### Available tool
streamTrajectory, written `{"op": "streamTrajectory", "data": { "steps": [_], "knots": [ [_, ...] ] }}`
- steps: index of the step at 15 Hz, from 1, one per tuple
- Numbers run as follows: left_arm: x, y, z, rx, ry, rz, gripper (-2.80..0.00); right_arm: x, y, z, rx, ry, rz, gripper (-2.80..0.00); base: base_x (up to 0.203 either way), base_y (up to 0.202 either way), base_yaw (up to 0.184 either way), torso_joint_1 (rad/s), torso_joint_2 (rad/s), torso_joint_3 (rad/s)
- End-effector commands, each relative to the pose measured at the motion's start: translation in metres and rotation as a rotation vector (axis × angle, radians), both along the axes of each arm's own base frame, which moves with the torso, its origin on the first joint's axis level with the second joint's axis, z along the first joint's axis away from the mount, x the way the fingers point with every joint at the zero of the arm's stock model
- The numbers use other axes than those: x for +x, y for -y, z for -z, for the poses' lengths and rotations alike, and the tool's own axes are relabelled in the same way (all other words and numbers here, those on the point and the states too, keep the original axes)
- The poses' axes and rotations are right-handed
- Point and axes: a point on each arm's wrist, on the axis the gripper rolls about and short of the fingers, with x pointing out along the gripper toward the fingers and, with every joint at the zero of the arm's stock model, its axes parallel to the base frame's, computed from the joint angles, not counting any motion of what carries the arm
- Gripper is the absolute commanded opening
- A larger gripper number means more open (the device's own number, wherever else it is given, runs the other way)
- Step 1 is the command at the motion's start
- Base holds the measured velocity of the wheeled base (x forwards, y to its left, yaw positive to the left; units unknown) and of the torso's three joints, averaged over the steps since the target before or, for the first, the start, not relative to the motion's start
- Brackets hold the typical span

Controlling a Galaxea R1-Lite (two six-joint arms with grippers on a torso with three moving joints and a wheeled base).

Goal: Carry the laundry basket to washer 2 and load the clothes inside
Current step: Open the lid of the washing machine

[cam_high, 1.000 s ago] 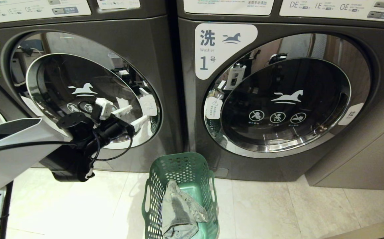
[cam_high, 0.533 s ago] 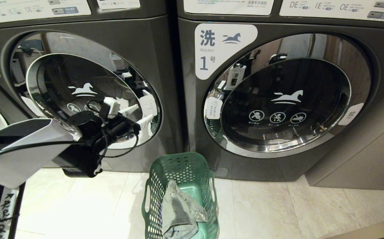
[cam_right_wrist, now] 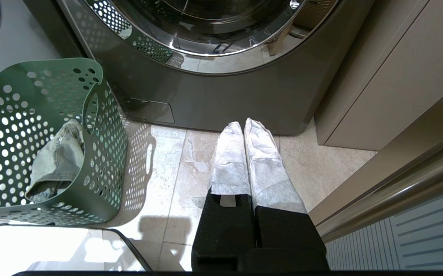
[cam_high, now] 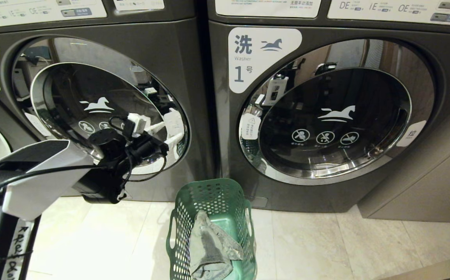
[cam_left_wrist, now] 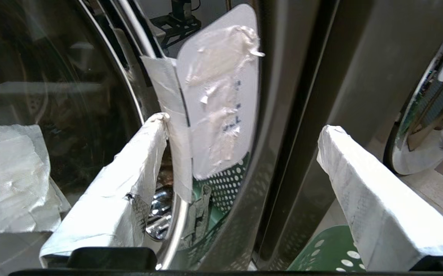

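Spread wide, the left gripper (cam_high: 164, 132) is held against the right edge of the round door (cam_high: 104, 105) of washer 2 (cam_high: 186, 58), the left-hand machine. From the left wrist view, one taped finger (cam_left_wrist: 129, 184) is seen in front of the glass, touching or just beside a white taped tab (cam_left_wrist: 214, 99) at the door's rim, while the other finger is well out to the side, over the dark seam between the two machines. The door appears shut or nearly so. The right gripper (cam_right_wrist: 244, 153) is pressed together, empty, pointed at the tiled floor (cam_high: 326, 241) in front of washer 1 (cam_high: 326, 116). The laundry basket (cam_high: 209, 194) is set on the floor between the two washers, and the clothes (cam_high: 211, 249) are draped inside it, untouched.

Opening the door seems to be the step in hand. For it to be done well, the tab should be brought fully between the fingers before they are closed, and the door should then be pulled along its own arc, away from the hinge side. The basket should be kept clear of the swing.
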Motion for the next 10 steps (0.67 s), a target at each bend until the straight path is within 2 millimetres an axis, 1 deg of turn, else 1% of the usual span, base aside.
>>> {"op": "streamTrajectory", "data": {
  "steps": [1,4,10],
  "knots": [
    [0.006,0.001,0.001,0.000,0.009,0.006,0.00,0.000,0.000,0.000,-0.001,0.001,-0.002,-2.80,0.000,0.000,0.000,0.000,0.00,0.000],
    [0.012,0.005,0.001,0.000,0.010,0.013,0.00,0.000,0.000,0.000,-0.001,-0.001,0.000,-2.80,0.000,0.000,0.000,0.000,0.00,0.000],
    [0.019,0.005,0.007,0.002,-0.003,0.036,0.00,0.000,0.000,0.000,0.000,0.001,0.000,-2.80,0.000,0.000,0.000,0.000,0.00,0.000]
  ]
}}
